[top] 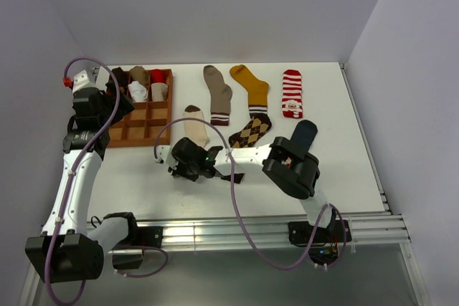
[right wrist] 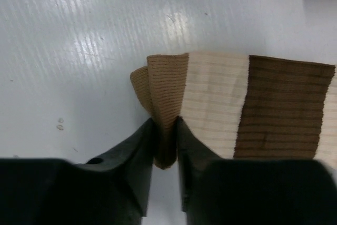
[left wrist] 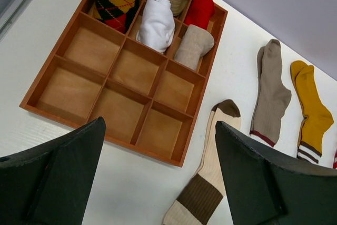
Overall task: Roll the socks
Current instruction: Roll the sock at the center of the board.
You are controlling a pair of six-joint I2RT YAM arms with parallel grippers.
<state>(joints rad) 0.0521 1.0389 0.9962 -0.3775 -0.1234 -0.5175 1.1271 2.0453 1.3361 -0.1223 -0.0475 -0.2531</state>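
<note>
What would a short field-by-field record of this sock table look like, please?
Right gripper: shut on cream-and-brown sock, at its cuff
Left gripper: open, above wooden tray
In tray: several rolled socks at far end
Flat on table: taupe sock, mustard sock, striped sock, argyle sock, navy sock

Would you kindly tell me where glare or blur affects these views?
Right wrist: streaky glare on the table beyond the cream-and-brown sock; right fingers dark, soft. Left wrist: left fingers slightly blurred, wooden tray sharp. Top external: even, soft light.
</note>
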